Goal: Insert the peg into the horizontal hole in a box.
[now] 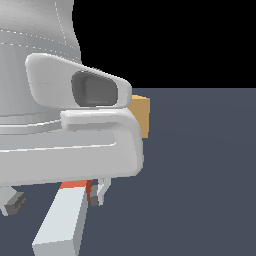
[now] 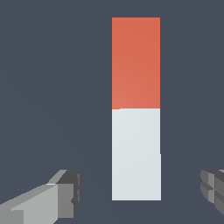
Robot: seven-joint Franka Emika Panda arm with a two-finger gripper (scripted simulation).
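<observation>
The peg (image 1: pixel 62 217) lies flat on the dark floor, white with an orange-red end (image 1: pixel 75 184) that points toward the box. In the wrist view the peg (image 2: pixel 136 131) shows full length. My gripper (image 1: pixel 55 201) is open over it, with one finger (image 2: pixel 61 194) and the other finger (image 2: pixel 214 190) standing apart on either side of the white end, touching nothing. The gripper's midpoint in the wrist view (image 2: pixel 140 192) falls over the white end. The tan box (image 1: pixel 142 115) stands farther back, mostly hidden behind my arm. Its hole is not visible.
My arm's pale housing (image 1: pixel 65 130) fills the exterior view's left and upper part and blocks most of the scene. Dark floor (image 1: pixel 200 175) stretches to the exterior view's right.
</observation>
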